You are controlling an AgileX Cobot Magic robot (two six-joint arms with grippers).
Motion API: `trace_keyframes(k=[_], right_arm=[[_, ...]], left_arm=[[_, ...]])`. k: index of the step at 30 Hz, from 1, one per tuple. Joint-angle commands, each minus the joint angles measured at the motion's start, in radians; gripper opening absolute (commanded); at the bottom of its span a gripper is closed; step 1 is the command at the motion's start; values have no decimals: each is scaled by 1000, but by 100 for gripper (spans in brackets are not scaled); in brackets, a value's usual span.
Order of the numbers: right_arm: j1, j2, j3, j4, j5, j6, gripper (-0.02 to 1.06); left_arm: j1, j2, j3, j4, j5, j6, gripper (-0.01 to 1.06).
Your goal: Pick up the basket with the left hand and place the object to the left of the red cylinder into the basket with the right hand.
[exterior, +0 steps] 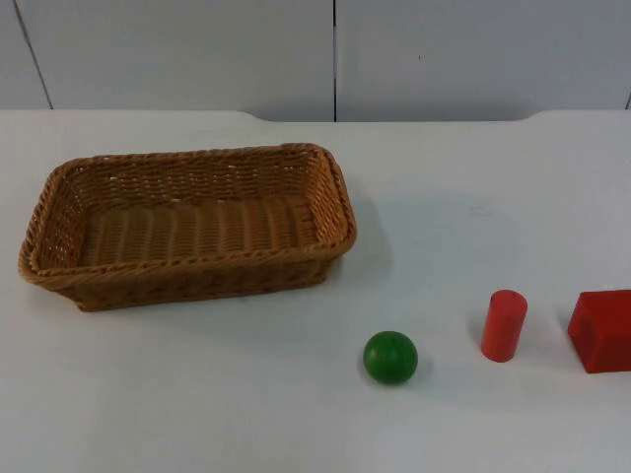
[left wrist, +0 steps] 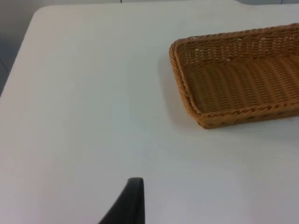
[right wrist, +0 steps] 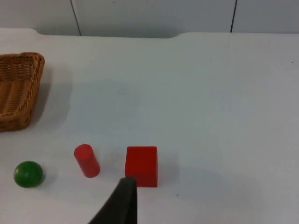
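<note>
The basket (exterior: 187, 225) sits on the white table (exterior: 473, 197), toward my left side, long edge facing the camera, nothing inside it. It rests flat, not lifted.

The green ball (exterior: 390, 357) lies on the table in front of the basket's right end, well apart from it. Just to the ball's right stands the red cylinder (exterior: 504, 325), upright, a gap between the two. Further right, near the cylinder but not touching, is a red block (exterior: 601, 329), cut off by the frame edge.

My left gripper (left wrist: 133, 200) hangs above bare table, off the basket's short end; the basket (left wrist: 238, 74) is well apart from it. One fingertip visible; I cannot tell whether the fingers are spread or pressed together.

My right gripper (right wrist: 122, 200) hangs above the table, with the red block (right wrist: 141, 165) just beyond its fingertip, the cylinder (right wrist: 87, 160) beside that, the ball (right wrist: 28, 174) past it. The basket's corner (right wrist: 18, 88) lies farther off. Finger state: cannot tell. Neither gripper touches anything.
</note>
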Motion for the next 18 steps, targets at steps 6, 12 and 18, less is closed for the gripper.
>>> trace_keyframes(k=[6, 12, 18], right_arm=[[5, 217, -15, 4, -119, 0, 105], [5, 385, -15, 1, -175, 0, 105], [5, 531, -15, 1, -184, 0, 105]], left_arm=[[-3, 152, -46, -55, -100, -8, 105], [-3, 276, -77, -58, -106, -8, 105], [-3, 389, -77, -58, -124, 0, 105]])
